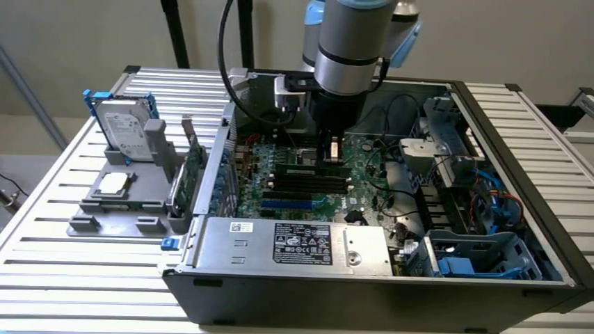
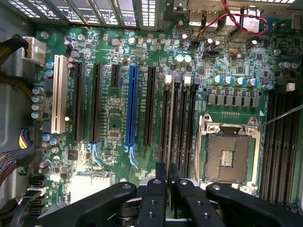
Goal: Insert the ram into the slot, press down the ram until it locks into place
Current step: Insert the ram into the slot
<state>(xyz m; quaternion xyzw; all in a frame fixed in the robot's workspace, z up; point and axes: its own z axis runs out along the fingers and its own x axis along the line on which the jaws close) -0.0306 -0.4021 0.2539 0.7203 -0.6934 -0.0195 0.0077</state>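
Note:
My gripper (image 1: 330,158) reaches down into the open computer case, over the row of black memory slots (image 1: 311,184). In the wrist view its two black fingers (image 2: 161,182) stand almost together, shut on a thin strip. That strip is the ram (image 2: 171,123), seen edge-on and running along one of the memory slots (image 2: 182,123) beside the CPU socket. In the exterior view the ram (image 1: 311,171) shows as a narrow green stick right under the fingertips. I cannot tell whether it is in the slot at all.
The large green motherboard (image 2: 113,137) carries a blue slot (image 2: 131,109) and an empty CPU socket (image 2: 227,151). A silver power supply (image 1: 288,240) lies along the case front. At the exterior view's left stand an upright green card (image 1: 190,170) and a hard drive (image 1: 125,129) on a grey holder.

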